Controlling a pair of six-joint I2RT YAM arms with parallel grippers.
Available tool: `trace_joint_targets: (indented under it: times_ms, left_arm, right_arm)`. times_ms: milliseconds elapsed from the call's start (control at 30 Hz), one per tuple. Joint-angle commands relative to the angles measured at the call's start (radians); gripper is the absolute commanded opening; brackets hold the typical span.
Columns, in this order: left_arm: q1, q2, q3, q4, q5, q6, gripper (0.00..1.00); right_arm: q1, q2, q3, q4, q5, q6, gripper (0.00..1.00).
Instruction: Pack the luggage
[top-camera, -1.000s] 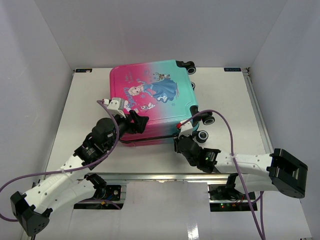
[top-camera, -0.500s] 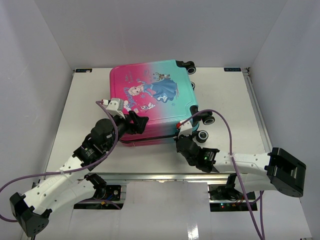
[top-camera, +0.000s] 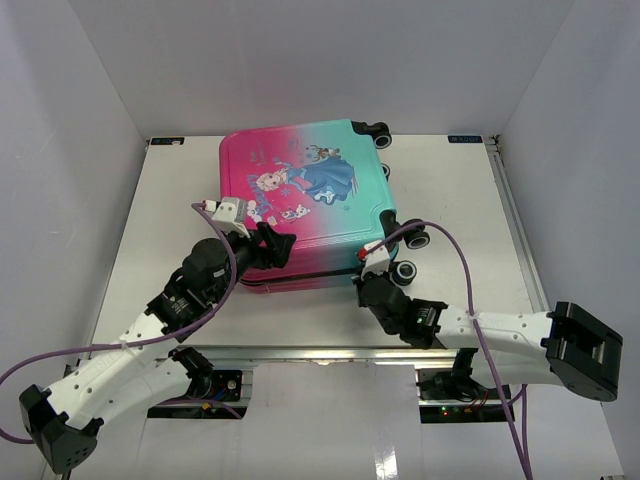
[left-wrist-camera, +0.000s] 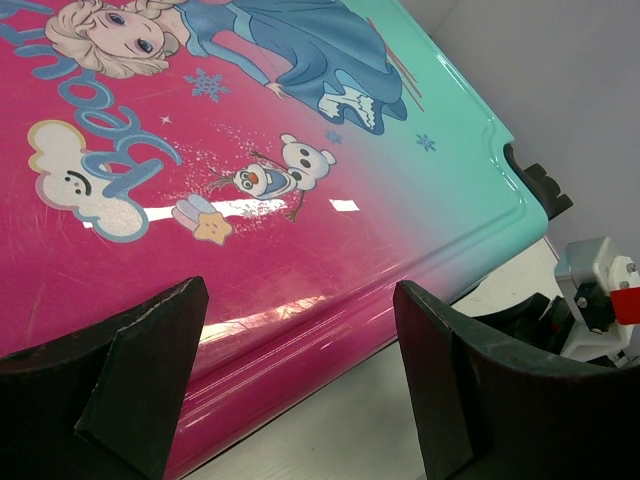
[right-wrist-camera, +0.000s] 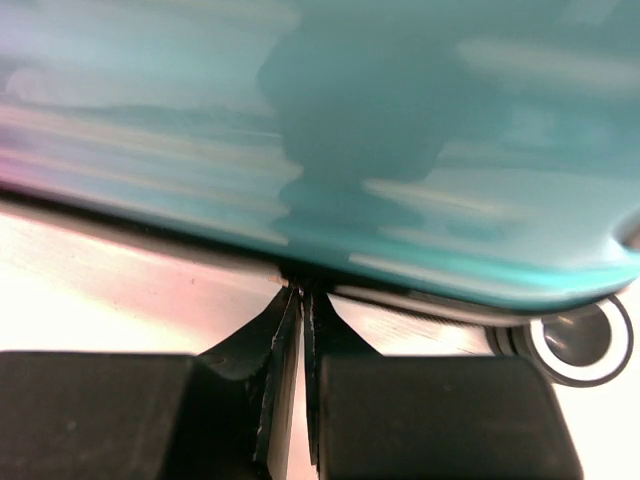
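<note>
The luggage (top-camera: 300, 190), a pink-to-teal hard shell with a princess print, lies flat and closed on the table. My left gripper (top-camera: 270, 245) hovers open at its near pink edge. In the left wrist view its jaws (left-wrist-camera: 298, 300) stand wide apart, straddling the rounded edge of the luggage (left-wrist-camera: 300, 200) with nothing between them. My right gripper (top-camera: 366, 268) is shut low against the near teal corner. Its fingertips (right-wrist-camera: 300, 290) meet at the black seam under the shell of the luggage (right-wrist-camera: 400, 150). Whether a zipper pull is pinched there I cannot tell.
Black wheels (top-camera: 412, 240) stick out on the case's right side, one right beside my right gripper (right-wrist-camera: 580, 338). Purple cables (top-camera: 450, 250) loop over both arms. White walls close in the table (top-camera: 160, 220) on three sides.
The right gripper has shut at the suitcase's near seam, and its arm has shifted slightly right. The left gripper stays open and has barely moved.
</note>
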Motion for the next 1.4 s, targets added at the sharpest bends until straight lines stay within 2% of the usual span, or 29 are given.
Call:
trace_joint_targets:
  times_ms: [0, 467, 700, 833, 933, 1000, 1067, 1133, 1267, 1333, 1367]
  left_arm:
    - [-0.007, -0.006, -0.002, -0.020, -0.042, 0.000, 0.86]
    - [-0.009, 0.014, 0.001, -0.064, -0.180, -0.047, 0.86]
    - [-0.009, 0.027, 0.017, -0.100, -0.243, -0.054, 0.87]
    - [-0.007, 0.032, 0.067, -0.161, -0.299, -0.024, 0.90]
    - [-0.010, 0.023, 0.106, -0.238, -0.234, -0.039, 0.90]
    - [-0.009, -0.005, 0.066, -0.254, -0.207, -0.057, 0.87]
    - [-0.010, -0.015, 0.041, -0.302, -0.245, -0.065, 0.87]
    - [-0.021, 0.006, 0.043, -0.368, -0.341, -0.098, 0.87]
    - [-0.044, 0.071, 0.170, -0.415, -0.445, -0.091, 0.87]
    - [-0.044, 0.149, 0.270, -0.287, -0.412, 0.031, 0.84]
    - [-0.044, 0.216, 0.312, -0.260, -0.349, 0.061, 0.83]
  right_arm:
    - [-0.017, -0.115, -0.028, 0.127, 0.133, -0.044, 0.08]
    - [-0.058, -0.163, -0.070, 0.115, 0.170, -0.053, 0.08]
    - [-0.111, -0.207, -0.091, 0.110, 0.079, -0.017, 0.08]
    - [-0.111, -0.210, -0.089, 0.110, 0.053, -0.006, 0.08]
    - [-0.111, -0.190, -0.077, 0.113, 0.039, -0.006, 0.08]
    - [-0.110, -0.176, -0.070, 0.113, 0.030, -0.006, 0.08]
    - [-0.110, -0.168, -0.069, 0.119, 0.025, -0.006, 0.08]
    - [-0.111, -0.164, -0.069, 0.123, 0.023, -0.006, 0.08]
    - [-0.113, -0.163, -0.071, 0.137, 0.012, -0.006, 0.08]
    - [-0.113, -0.168, -0.078, 0.143, 0.006, -0.003, 0.08]
    - [-0.114, -0.172, -0.084, 0.148, 0.006, -0.003, 0.08]
